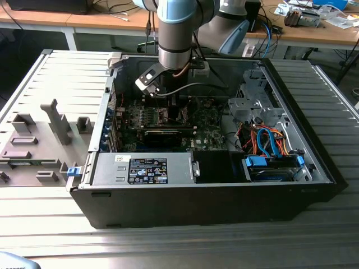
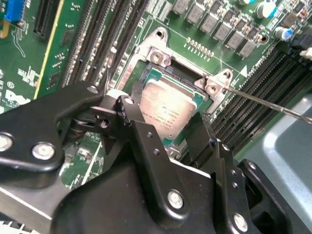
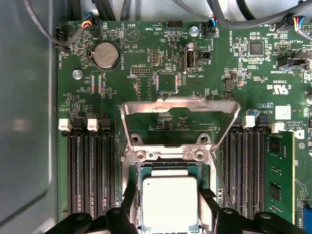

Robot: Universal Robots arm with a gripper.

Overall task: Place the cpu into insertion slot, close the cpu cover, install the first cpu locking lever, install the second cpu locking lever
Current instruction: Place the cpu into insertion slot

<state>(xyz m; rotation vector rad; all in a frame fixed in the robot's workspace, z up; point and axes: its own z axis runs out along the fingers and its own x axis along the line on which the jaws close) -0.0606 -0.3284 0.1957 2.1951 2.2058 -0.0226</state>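
Black pincer sits closest to the lens in both wrist views, straddling the cpu. Can't tell whether it's clamped on the chip or has let go. The cpu lies pale face up within the insertion slot, square to its rim. The cpu cover stands open, tilted up off its hinge on the side twd the coin cell, w/ green board showing thru the frame.

Surface & room, exterior view: open PC case lies flat on a ribbed metal tabletop. The arm drops into it from above. Grey fixture blocks stand on that tabletop at the exterior view's left, just beside the case. Behind are wooden tabletops w/ loose cables on them.

Counts, first wrist view:
- 1 cpu, 1 cover, 1 coin cell
- 2 hinge screws at the cover's foot
- 4 white slot clips, 2 per side of the socket
- 1 green memory stick, seated well apart from the socket

Second wrist view: 1 thin metal rod runs out from a socket corner over the black memory slots.

Inside the case, exterior view: 1 labelled grey box near the front wall, plus 1 bundle of blue & orange cables twd the exterior view's right.
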